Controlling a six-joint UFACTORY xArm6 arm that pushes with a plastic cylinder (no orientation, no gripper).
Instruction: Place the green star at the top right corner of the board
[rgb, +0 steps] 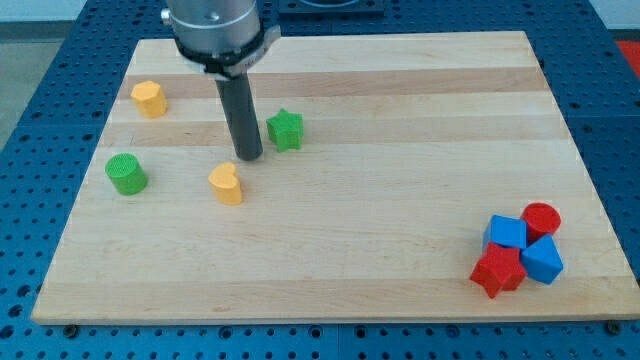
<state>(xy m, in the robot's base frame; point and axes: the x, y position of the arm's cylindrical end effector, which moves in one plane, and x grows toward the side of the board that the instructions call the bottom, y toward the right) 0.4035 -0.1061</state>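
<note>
The green star (285, 129) lies on the wooden board (400, 120), left of the middle and in its upper half. My tip (249, 157) is the lower end of the dark rod that comes down from the view's top. It stands just left of the star and slightly below it, with a small gap between them. A yellow heart-shaped block (228, 184) lies just below and left of my tip.
A yellow block (149, 98) sits near the board's upper left. A green cylinder (126, 174) sits at the left edge. At the lower right, a red cylinder (541, 219), two blue blocks (507, 233) (543, 260) and a red star (497, 270) are clustered together.
</note>
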